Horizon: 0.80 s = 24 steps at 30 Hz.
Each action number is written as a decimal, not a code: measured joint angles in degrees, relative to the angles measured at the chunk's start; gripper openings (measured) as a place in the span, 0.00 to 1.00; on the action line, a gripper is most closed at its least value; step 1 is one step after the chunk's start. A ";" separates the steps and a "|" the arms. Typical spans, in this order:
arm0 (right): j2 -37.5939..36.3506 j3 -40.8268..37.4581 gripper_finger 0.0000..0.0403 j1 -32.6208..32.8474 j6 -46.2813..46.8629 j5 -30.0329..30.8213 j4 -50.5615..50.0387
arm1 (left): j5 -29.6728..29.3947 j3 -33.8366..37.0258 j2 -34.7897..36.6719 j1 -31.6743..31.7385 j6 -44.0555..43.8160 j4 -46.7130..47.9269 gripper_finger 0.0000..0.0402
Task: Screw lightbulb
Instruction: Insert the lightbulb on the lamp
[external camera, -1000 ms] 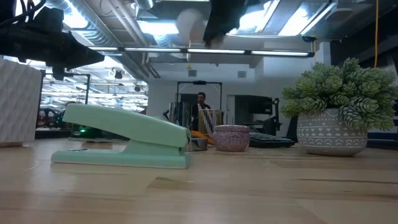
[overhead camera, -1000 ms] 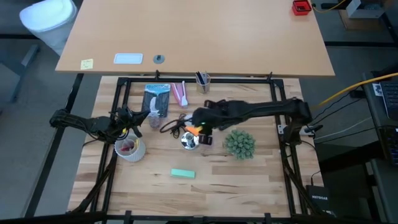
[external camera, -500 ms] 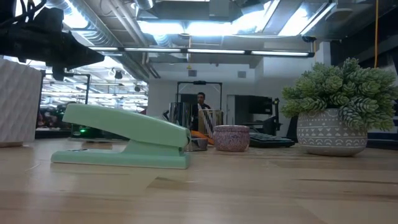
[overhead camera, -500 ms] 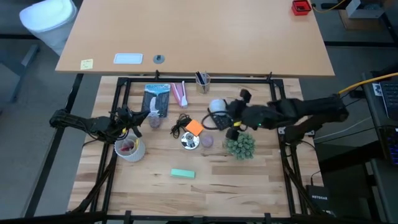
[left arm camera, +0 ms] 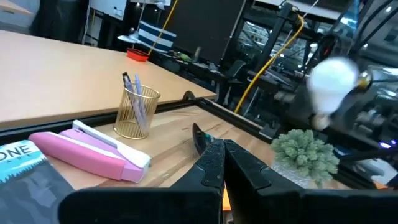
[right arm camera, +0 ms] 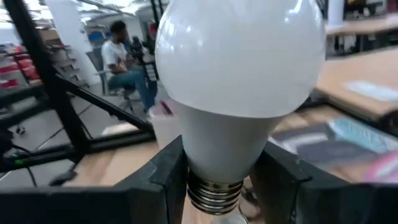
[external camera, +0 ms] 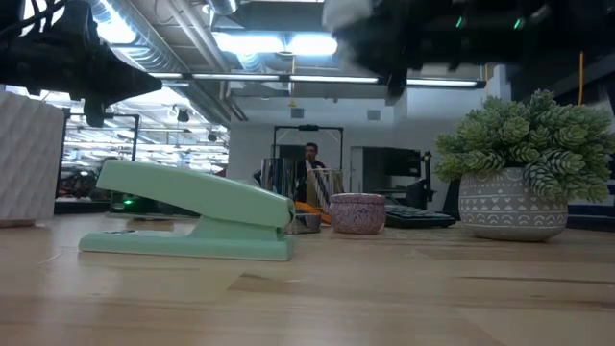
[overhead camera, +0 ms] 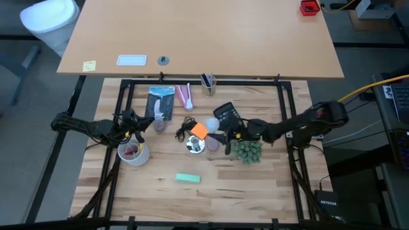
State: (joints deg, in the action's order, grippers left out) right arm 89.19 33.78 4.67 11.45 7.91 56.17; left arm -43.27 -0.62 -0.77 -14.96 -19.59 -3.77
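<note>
**Bulb Held Aloft Over the Table's Middle**

From above, the right gripper (overhead camera: 225, 135) hung over the table's centre, just beside the small potted plant (overhead camera: 246, 149) and close to the silver disc (overhead camera: 195, 145) and the orange block (overhead camera: 199, 130). The lightbulb (overhead camera: 220, 137) showed as a pale spot at its tip. The left gripper (overhead camera: 142, 121) waited near the white cup (overhead camera: 133, 152) on the table's left side. A mint stapler (overhead camera: 188, 178) lay nearer the front edge.

At table height, the lightbulb (external camera: 348, 13) was a blurred white shape high above the wood, with the dark right arm beside it. The stapler (external camera: 197, 210) and plant (external camera: 524, 164) stood below.

In the left wrist view, that gripper's fingers (left arm camera: 214, 163) lay pressed together, holding nothing. The lightbulb (left arm camera: 333, 81) appeared beyond, in the air above the plant (left arm camera: 305, 152), far to the right of a wire pen cup (left arm camera: 137, 111).

In the right wrist view, the fingers (right arm camera: 166, 180) pinched the lightbulb (right arm camera: 239, 74) at its narrow neck, the screw base (right arm camera: 214, 194) between them.
</note>
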 joint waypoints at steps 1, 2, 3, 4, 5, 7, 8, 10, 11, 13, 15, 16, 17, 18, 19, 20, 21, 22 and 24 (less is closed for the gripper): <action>2.43 0.55 0.38 -0.40 0.19 -0.38 0.98 | 0.17 0.02 -0.20 0.01 -0.82 -0.05 0.00; 4.94 1.43 0.38 -0.75 0.20 -1.19 2.07 | 0.65 0.02 -0.40 0.02 -1.31 -0.10 0.00; 7.23 2.41 0.38 -1.11 0.14 -1.91 3.12 | 1.08 0.02 -0.89 0.02 -1.92 -0.75 0.00; 9.24 3.48 0.38 -1.51 0.10 -2.67 3.90 | 1.40 0.02 -1.50 0.02 -2.29 -1.91 0.00; 10.90 4.83 0.38 -1.88 0.14 -3.31 4.53 | 1.97 0.02 -2.12 0.02 -2.34 -2.87 0.00; 13.39 7.18 0.38 -2.59 0.10 -4.70 4.97 | 3.71 0.02 -3.72 0.02 -1.87 -6.00 0.00; 14.39 8.32 0.38 -2.93 0.09 -5.55 5.09 | 4.55 0.02 -4.73 0.02 -0.99 -8.11 0.00; 15.87 9.86 0.38 -3.47 -0.33 -6.55 4.72 | 5.89 0.02 -7.04 0.02 0.64 -12.11 0.00; 16.44 10.63 0.38 -3.72 -1.12 -6.97 4.67 | 6.47 0.02 -8.36 0.02 1.62 -14.55 0.00; 17.22 11.47 0.38 -3.74 -2.55 -7.43 4.29 | 7.31 0.02 -11.51 0.02 3.40 -19.19 0.00; 18.10 12.04 0.38 -3.67 -3.22 -7.50 3.91 | 7.40 0.02 -15.02 0.02 4.35 -23.08 0.00; 18.68 12.08 0.38 -3.64 -3.28 -7.50 3.86 | 7.41 0.02 -17.15 0.02 4.78 -25.59 0.00; 19.13 12.11 0.38 -3.61 -3.28 -7.51 3.67 | 7.43 0.02 -19.12 0.02 4.83 -27.50 0.00; 19.66 12.11 0.38 -3.61 -3.33 -7.53 3.52 | 7.58 0.02 -21.27 0.01 4.85 -29.41 0.00; 20.04 12.11 0.38 -3.61 -3.35 -7.52 3.61 | 7.87 0.02 -23.60 0.02 4.86 -32.02 0.00; 20.46 12.11 0.38 -3.61 -3.35 -7.53 3.63 | 8.19 0.01 -25.84 0.02 4.85 -34.24 0.00; 20.84 12.15 0.38 -3.61 -3.35 -7.51 3.76 | 8.37 -0.04 -28.18 0.02 4.85 -36.18 0.00; 21.28 12.15 0.38 -3.61 -3.35 -7.50 3.80 | 8.40 -0.31 -30.53 0.02 4.86 -38.07 0.00; 22.10 12.15 0.38 -3.58 -3.35 -7.50 4.08 | 8.42 -1.49 -35.04 0.02 4.87 -40.82 0.00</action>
State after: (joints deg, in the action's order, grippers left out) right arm 111.29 45.93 1.08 8.10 0.40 60.25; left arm -34.85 -2.11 -35.81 -14.94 -14.72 -44.60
